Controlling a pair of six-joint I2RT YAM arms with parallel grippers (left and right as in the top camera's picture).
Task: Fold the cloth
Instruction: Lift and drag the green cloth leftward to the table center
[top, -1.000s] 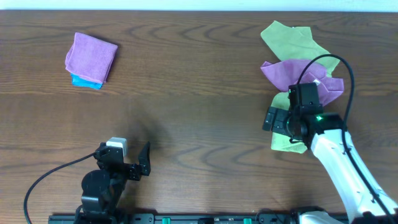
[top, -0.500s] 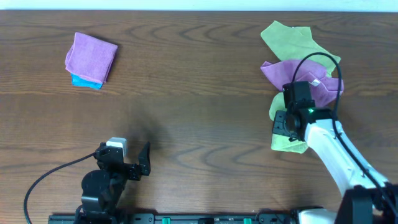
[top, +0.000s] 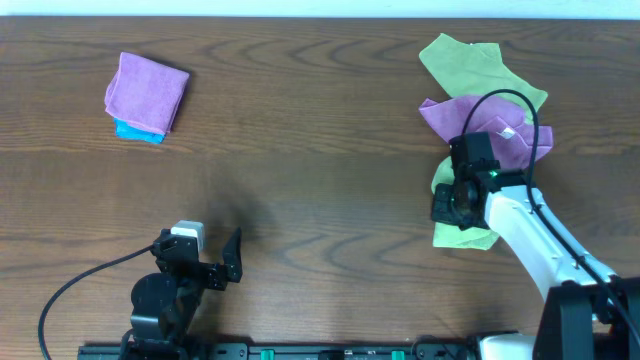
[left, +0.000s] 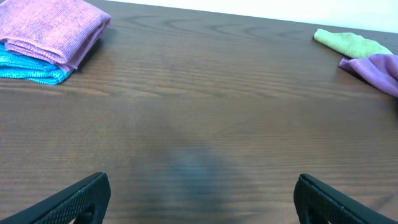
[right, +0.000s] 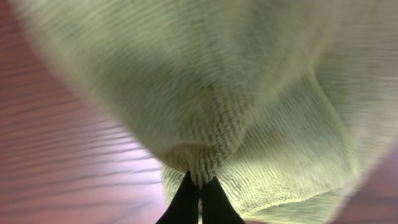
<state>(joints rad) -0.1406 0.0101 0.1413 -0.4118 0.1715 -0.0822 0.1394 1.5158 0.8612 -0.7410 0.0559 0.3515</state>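
Observation:
The cloth (top: 462, 235) is a lime-green towel, crumpled at the right of the table and partly under a purple cloth (top: 485, 125). My right gripper (top: 446, 205) is down on its left part and shut on a pinched fold of it. In the right wrist view the two dark fingertips (right: 186, 196) meet on a bunched ridge of the cloth (right: 249, 93), which fills most of the picture. My left gripper (top: 200, 250) rests near the front edge at the left, open, with bare table between its fingers (left: 74, 199).
A duller green cloth (top: 465, 62) lies behind the purple one at the far right. At the far left a folded purple cloth (top: 147, 90) sits on a folded blue one (top: 138, 131). A black cable arcs over the right arm.
My right gripper went from open to shut on the cloth's fold and shifted slightly left, bunching the fabric. The left arm has not moved.

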